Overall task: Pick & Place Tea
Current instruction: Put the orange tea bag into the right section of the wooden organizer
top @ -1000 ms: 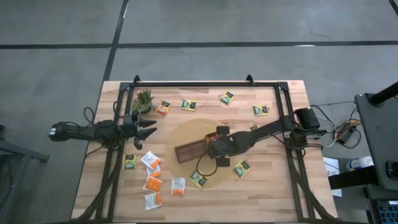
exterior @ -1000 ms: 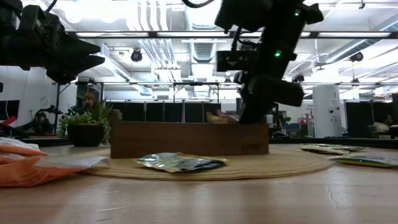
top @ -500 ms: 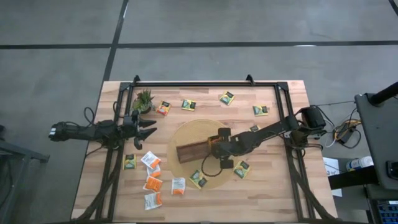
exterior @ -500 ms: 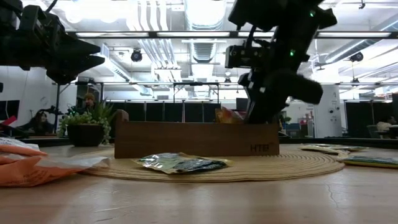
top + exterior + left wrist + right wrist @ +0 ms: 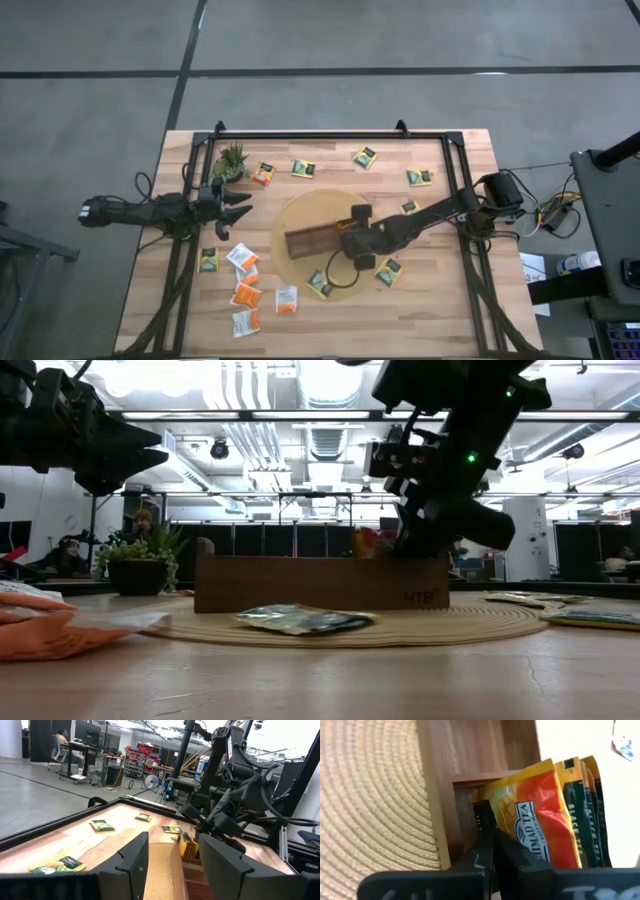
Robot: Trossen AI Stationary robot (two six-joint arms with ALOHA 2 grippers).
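From above, your right gripper (image 5: 350, 243) has slid along the wooden tray (image 5: 313, 241) on the round woven mat (image 5: 300, 215), nudging it. Its wrist view shows fingers pinched together, empty, beside upright tea sachets (image 5: 547, 810) filling one compartment. The left gripper (image 5: 238, 204) waits partly open.

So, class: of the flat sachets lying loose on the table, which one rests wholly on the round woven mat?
The yellow and dark green sachet near the woven mat's front edge; the others lie on bare wood.
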